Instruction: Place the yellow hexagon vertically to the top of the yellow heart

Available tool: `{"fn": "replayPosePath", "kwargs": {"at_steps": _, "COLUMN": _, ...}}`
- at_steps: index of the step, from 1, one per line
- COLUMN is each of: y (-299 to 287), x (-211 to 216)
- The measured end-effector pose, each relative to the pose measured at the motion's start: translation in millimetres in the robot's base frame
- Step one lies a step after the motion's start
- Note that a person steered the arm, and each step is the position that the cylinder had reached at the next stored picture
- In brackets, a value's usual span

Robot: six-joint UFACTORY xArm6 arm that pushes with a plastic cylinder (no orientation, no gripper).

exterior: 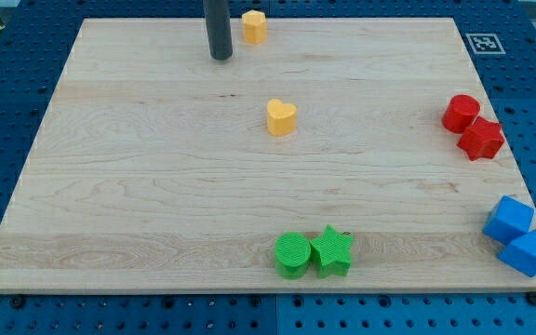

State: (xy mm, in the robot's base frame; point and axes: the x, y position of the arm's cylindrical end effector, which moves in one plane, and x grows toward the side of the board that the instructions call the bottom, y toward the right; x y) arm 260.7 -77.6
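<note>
My tip (pixel 221 58) is bare, touching nothing, just beside the hexagon (pixel 254 26) at its 8 o'clock. The hexagon sits at the board's (pixel 138 186) top edge, at 11 o'clock from the heart (pixel 282 117) and well apart from it. Green blocks (pixel 314 253) lie at the heart's 6 o'clock.

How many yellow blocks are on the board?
2. The yellow hexagon sits at the view's top edge, just right of my tip. The yellow heart lies below it, near the board's middle. None seems hidden.
</note>
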Motion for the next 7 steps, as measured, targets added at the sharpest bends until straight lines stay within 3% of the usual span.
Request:
{"fn": "replayPosePath", "kwargs": {"at_steps": 2, "y": -10, "x": -68}}
{"fn": "replayPosePath", "kwargs": {"at_steps": 7, "y": 48, "x": -60}}
